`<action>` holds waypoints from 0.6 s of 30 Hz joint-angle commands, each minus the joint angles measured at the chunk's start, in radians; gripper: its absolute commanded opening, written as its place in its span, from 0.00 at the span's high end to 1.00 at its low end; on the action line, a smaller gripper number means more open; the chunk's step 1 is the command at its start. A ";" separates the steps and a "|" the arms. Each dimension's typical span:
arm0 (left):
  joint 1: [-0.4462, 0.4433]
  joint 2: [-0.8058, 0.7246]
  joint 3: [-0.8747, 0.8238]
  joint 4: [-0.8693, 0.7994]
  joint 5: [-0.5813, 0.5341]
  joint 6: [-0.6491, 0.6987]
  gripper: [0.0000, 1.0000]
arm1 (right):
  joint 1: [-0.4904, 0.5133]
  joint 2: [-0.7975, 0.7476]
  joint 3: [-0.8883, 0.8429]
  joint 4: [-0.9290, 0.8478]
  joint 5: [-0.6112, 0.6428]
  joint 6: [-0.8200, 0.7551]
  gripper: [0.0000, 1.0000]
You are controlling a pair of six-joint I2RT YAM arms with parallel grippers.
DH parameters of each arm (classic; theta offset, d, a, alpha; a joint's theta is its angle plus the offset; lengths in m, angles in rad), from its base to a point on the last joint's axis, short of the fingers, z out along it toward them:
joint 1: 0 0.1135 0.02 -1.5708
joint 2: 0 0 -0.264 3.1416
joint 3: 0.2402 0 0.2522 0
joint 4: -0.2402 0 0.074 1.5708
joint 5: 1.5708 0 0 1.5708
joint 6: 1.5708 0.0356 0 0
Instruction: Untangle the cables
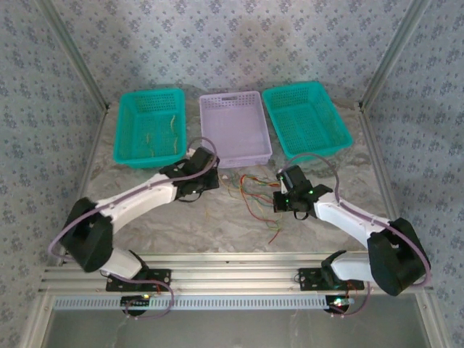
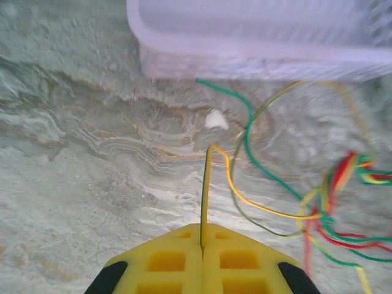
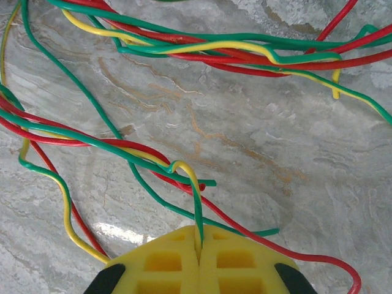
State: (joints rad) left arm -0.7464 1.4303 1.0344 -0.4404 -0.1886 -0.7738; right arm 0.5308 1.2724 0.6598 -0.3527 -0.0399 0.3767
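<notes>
Your left claw (image 2: 202,244), lower centre, pinched shut on a yellow cable (image 2: 206,184), your right claw (image 3: 199,240) clamped on a yellow-and-green cable (image 3: 197,214), cables (image 1: 254,190) tangled mid-frame

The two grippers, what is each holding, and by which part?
Left gripper pinches a yellow wire, right gripper a yellow-and-green wire; whether near an end cannot be told.
</notes>
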 commanded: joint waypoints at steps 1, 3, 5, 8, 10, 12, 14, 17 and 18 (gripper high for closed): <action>-0.001 -0.116 0.030 -0.097 -0.029 0.022 1.00 | 0.002 0.036 -0.002 0.003 0.017 0.002 1.00; -0.001 -0.175 0.046 -0.141 -0.037 0.025 1.00 | 0.002 0.052 -0.002 0.006 0.022 0.003 1.00; -0.001 -0.237 0.067 -0.183 -0.052 0.032 1.00 | 0.002 0.062 -0.002 0.007 0.033 0.007 1.00; 0.001 -0.318 0.113 -0.233 -0.090 0.049 1.00 | 0.002 0.069 0.001 0.009 0.040 0.007 1.00; 0.002 -0.360 0.156 -0.296 -0.119 0.063 1.00 | 0.001 0.072 0.003 0.010 0.046 0.008 1.00; 0.004 -0.400 0.206 -0.332 -0.148 0.083 1.00 | 0.000 0.077 0.003 0.010 0.049 0.010 1.00; 0.008 -0.427 0.257 -0.361 -0.168 0.106 1.00 | 0.001 0.080 0.003 0.010 0.051 0.009 1.00; 0.014 -0.449 0.330 -0.403 -0.194 0.135 1.00 | 0.001 0.086 0.005 0.010 0.060 0.011 1.00; 0.017 -0.456 0.355 -0.419 -0.209 0.147 1.00 | -0.001 0.090 0.006 0.009 0.062 0.012 1.00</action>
State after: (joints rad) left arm -0.7464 1.0233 1.2972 -0.8036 -0.2775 -0.6807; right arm 0.5396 1.3365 0.6655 -0.2676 -0.0452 0.3771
